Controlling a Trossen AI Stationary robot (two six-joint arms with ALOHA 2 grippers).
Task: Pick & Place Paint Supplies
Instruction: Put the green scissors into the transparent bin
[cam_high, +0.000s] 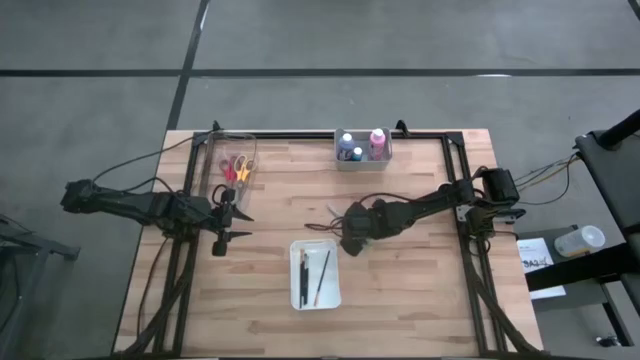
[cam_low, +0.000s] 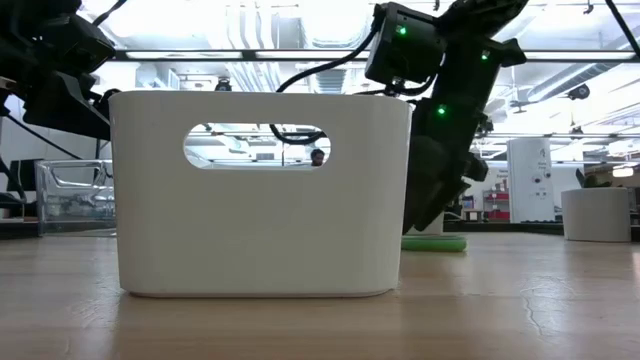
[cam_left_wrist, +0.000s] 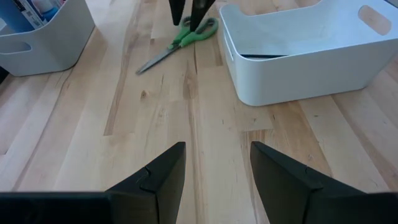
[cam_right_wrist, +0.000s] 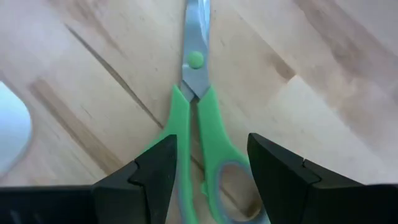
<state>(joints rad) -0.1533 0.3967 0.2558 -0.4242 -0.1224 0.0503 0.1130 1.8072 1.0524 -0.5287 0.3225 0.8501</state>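
Right gripper (cam_right_wrist: 208, 180) spread wide over flat-lying green-handled metal scissors (cam_right_wrist: 198, 118) on pale wooden table (cam_right_wrist: 323, 74), beside white plastic bin (cam_left_wrist: 298, 56), left gripper (cam_left_wrist: 217, 177) spread open, waiting apart near the table's left edge

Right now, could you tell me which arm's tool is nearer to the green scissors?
The right. Its tool hangs open directly over the green scissors, fingers either side of the handles. The left tool is open well across the table, near the clear bin.
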